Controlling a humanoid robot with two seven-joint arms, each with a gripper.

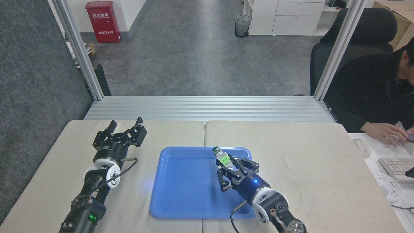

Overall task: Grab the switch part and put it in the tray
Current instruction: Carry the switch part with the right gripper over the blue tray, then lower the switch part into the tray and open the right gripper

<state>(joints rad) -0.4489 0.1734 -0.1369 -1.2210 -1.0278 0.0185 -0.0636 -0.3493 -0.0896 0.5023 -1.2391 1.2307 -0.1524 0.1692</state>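
Note:
The blue tray (181, 187) lies flat in the middle of the table. My right gripper (228, 165) hovers over the tray's right half, shut on the switch part (221, 156), whose green-capped end points up and away and whose green block sits just above the fingers. My left gripper (125, 124) rests over the table to the left of the tray, open, with nothing between its fingers.
A person in black sits at the far right, a hand (385, 132) on a white desk with a keyboard (396, 168) and a mouse (361, 147). An aluminium rail (207, 108) runs along the table's far edge.

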